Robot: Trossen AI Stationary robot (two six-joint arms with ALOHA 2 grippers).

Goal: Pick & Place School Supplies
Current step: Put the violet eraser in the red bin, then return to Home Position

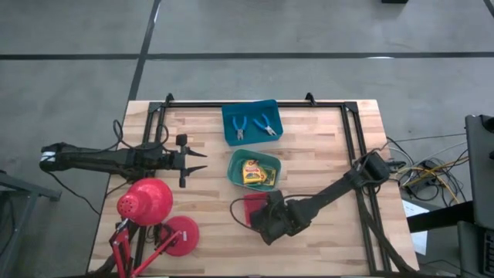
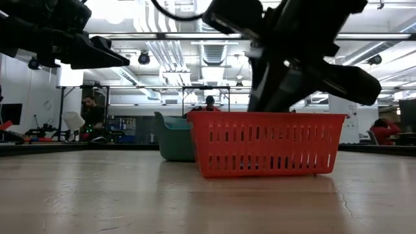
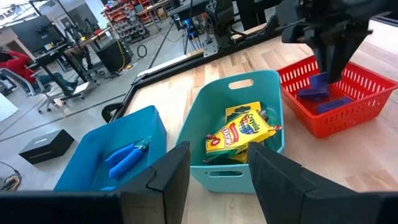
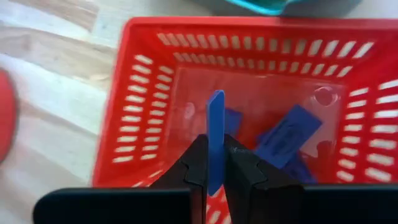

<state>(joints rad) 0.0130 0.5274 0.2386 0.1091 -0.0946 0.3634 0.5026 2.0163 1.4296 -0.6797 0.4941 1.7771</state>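
My right gripper (image 4: pixel 216 168) hovers over the red tray (image 4: pixel 143 106) and is shut on a dark blue block (image 4: pixel 216 124). Other blue blocks (image 4: pixel 289 140) lie flat on the tray's floor. Yellow-and-green boxes (image 3: pixel 239 130) lie in the green tray (image 1: pixel 235 171). Two blue-handled tools (image 1: pixel 252 125) lie in the blue tray (image 1: pixel 228 131). My left gripper (image 1: pixel 197 161) waits open above the table, left of the green tray. In the low view the right gripper (image 2: pixel 286 65) stands above the red tray (image 2: pixel 266 143). My right gripper pinches the flat blue block by its near end (image 4: pixel 215 163) between its two fingers (image 4: pixel 196 165), coming from above and pointing down into the red tray. The block stands on edge, sticks out past the fingertips and is clear of the tray floor.
A red desk lamp (image 1: pixel 147 202) with its round base (image 1: pixel 179 234) stands at the table's near left corner, close to my left arm. A black frame rail (image 1: pixel 255 103) runs along the far edge and down both sides. Bare wood lies right of the trays.
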